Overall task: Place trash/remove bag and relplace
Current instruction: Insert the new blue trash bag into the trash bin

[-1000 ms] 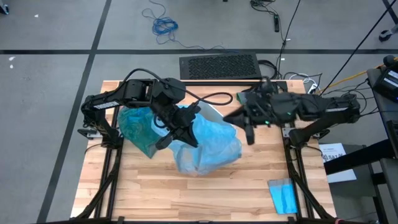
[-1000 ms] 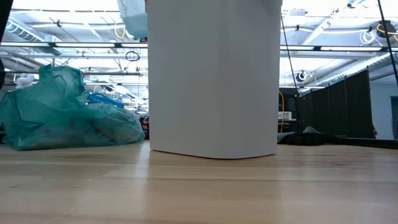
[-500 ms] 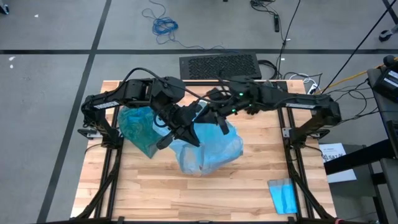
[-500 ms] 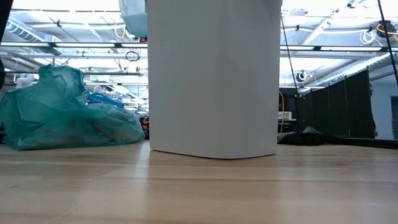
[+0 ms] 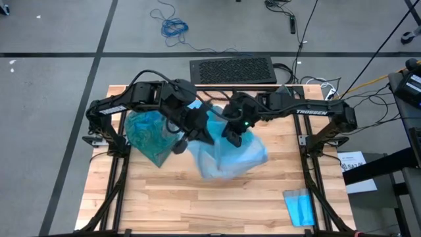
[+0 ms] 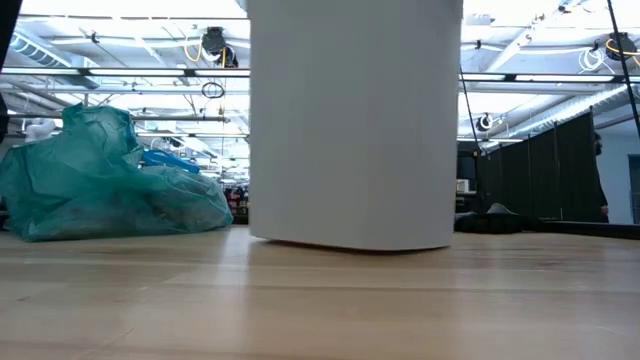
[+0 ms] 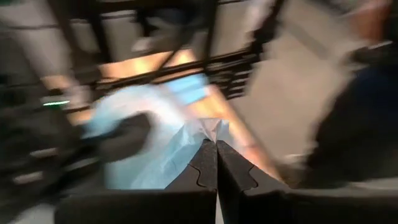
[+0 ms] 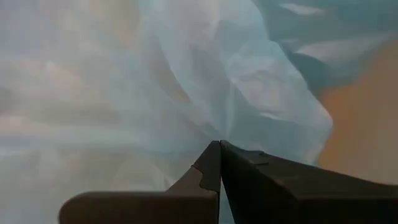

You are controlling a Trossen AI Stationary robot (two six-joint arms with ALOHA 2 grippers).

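The teal-green bag (image 5: 146,136) lies bunched on the table's left part, also seen in the low view (image 6: 105,190); it rests on its underside and no gripper touches it. Loose trash scraps do not show. A paler sky-blue bag (image 5: 230,155) is draped over the white bin (image 6: 355,120) at the table's middle. My left gripper (image 7: 216,148) is shut on this pale bag and my right gripper only presses on it, left gripper (image 5: 201,136) on its left side and right gripper (image 5: 232,137) over its far part. My left gripper pinches a bunched tip of the pale blue bag's plastic (image 7: 208,129) between its two fingers; the plastic spreads away beyond the fingertips. One layer or several, I cannot tell. My right gripper pushes down, shut and empty, into the pale blue bag (image 8: 233,118) from above, slanting in from the table's right; the plastic billows slack around the fingertips.
A small flat folded blue sheet (image 5: 300,208) lies near the table's near right corner. Bare wood (image 5: 171,197) stretches along the near side. A dark grille panel (image 5: 231,70) sits beyond the far edge. The arms' frames stand at both table sides.
My right gripper has swung from the table's right toward the middle and come down onto the pale blue bag. My left gripper has shifted slightly toward the far edge. The white bin and the pale bag on it have slid a little toward the table's right.
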